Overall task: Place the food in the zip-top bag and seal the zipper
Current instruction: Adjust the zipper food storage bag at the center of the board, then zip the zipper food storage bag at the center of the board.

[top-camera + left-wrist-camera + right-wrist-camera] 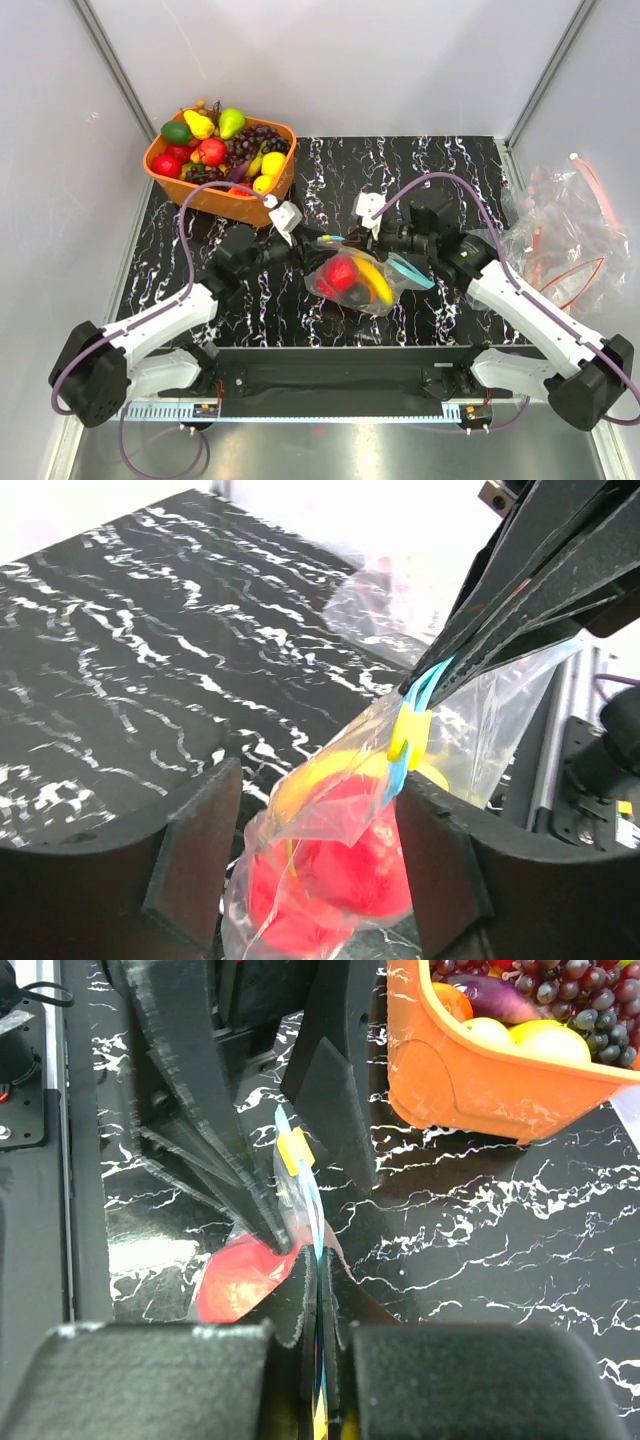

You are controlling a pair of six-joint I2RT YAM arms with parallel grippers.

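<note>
The right fingers (288,1310) are clenched on the zipper (311,1210). The left fingers (190,850) stand released, one on each side of the zip-top bag (330,810). A yellow slider (295,1150) sits on the strip between the two arms. The food (340,880) sags in the bag's belly, low over the counter (420,160). My worry is that if the left fingers close beside the slider or tug, the thin strip could slip free and fruit spill from an unsealed mouth.
</note>
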